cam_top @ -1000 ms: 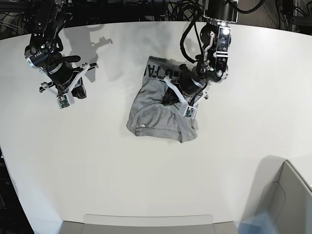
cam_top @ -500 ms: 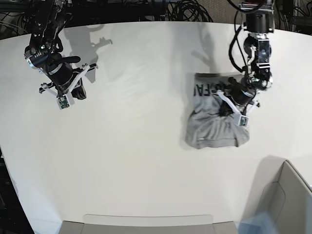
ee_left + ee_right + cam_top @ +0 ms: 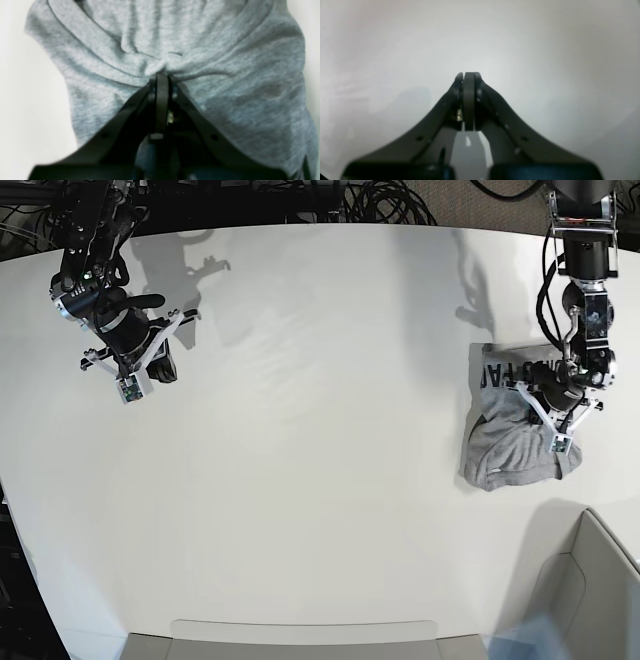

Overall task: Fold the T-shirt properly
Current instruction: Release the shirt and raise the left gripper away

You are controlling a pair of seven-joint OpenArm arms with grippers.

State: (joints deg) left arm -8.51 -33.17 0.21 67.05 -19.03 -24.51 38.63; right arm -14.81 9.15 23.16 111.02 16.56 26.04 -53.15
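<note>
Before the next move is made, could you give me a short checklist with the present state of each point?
1. Left tool shut on the heather-grey soft cotton T-shirt: ok; the left wrist view shows the fabric bunched at its tip.
2. T-shirt lying flat and smooth enough to fold: not ok; it is crumpled, with deep wrinkles.
3. T-shirt fully on the white table: ok, though it lies near the table's edge on the base view's right.
4. Right tool empty: ok; it is shut with only bare table below.
5. Right tool near the T-shirt: not ok; it is far across the table.
6. Black lettering readable: cannot tell; partly covered.
</note>
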